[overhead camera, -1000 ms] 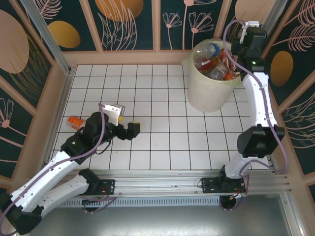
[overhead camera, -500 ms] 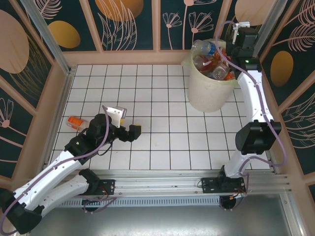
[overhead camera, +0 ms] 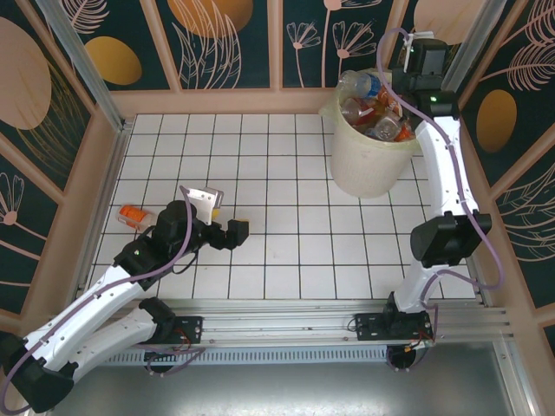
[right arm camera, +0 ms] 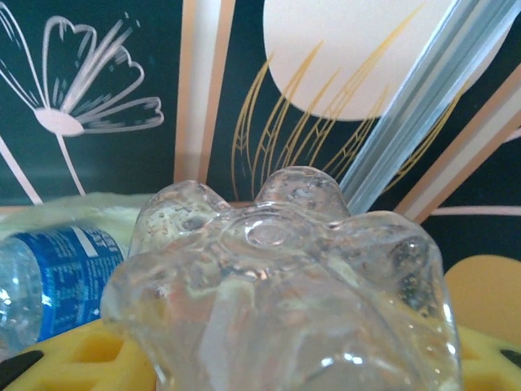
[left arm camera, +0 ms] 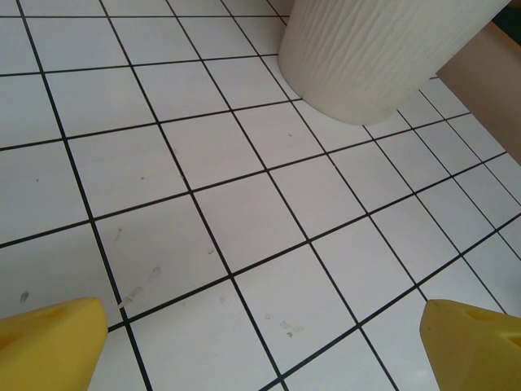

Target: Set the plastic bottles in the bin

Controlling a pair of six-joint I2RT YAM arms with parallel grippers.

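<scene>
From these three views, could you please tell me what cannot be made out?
- Clear bottle, right wrist: its own base hides body and cap.
- Bin, left wrist: rim cut off by the top edge.
- Bin's depths, top view: hidden under upper bottles.
- Orange bottle, top view: label too small.

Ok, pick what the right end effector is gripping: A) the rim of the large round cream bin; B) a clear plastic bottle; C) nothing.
B: the clear plastic bottle's moulded base sits between the right end effector's yellow fingers in the wrist view.
</scene>
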